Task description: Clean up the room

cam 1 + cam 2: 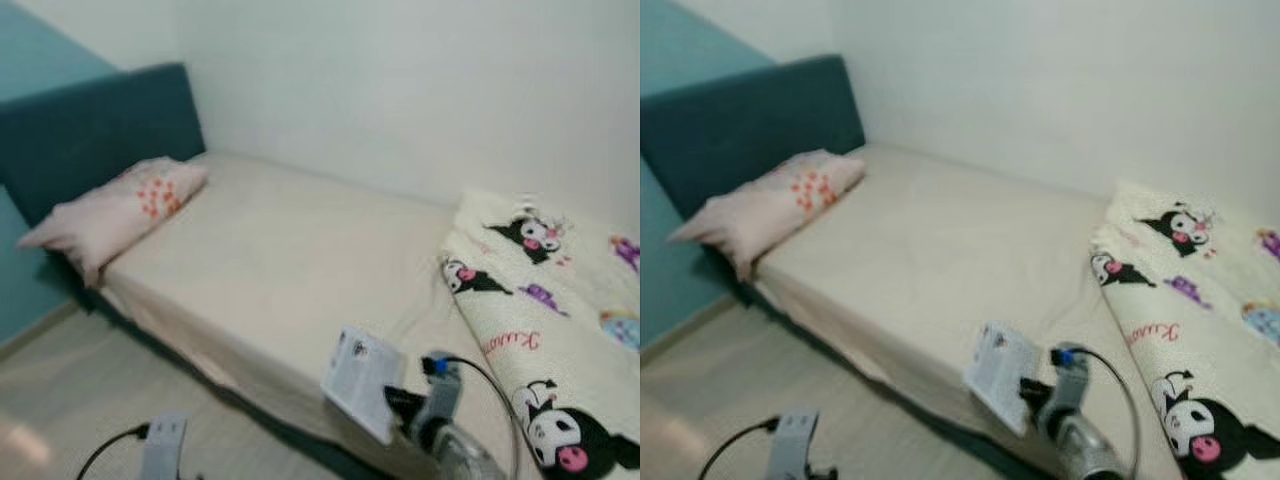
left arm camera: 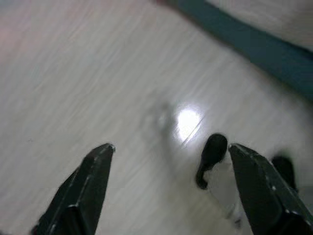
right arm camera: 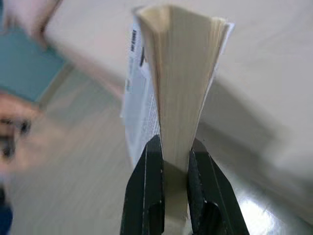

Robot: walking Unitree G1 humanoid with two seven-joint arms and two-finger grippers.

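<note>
My right gripper [image 1: 398, 402] is shut on a thin white book [image 1: 360, 381], held up over the near edge of the bed [image 1: 270, 270]. In the right wrist view the two black fingers [image 3: 146, 191] pinch the book [image 3: 181, 103] by its page edges, cover with black print to one side. My left gripper [image 2: 171, 152] hangs low over the pale wooden floor [image 2: 73, 73], open and holding nothing. Its wrist [image 1: 163, 445] shows at the bottom left of the left eye view.
A pink pillow [image 1: 115, 212] lies at the head of the bed against a teal headboard [image 1: 90, 130]. A cream blanket with cartoon figures [image 1: 550, 310] is bunched at the bed's right end. White walls stand behind the bed. Floor [image 1: 70, 400] lies left of the bed.
</note>
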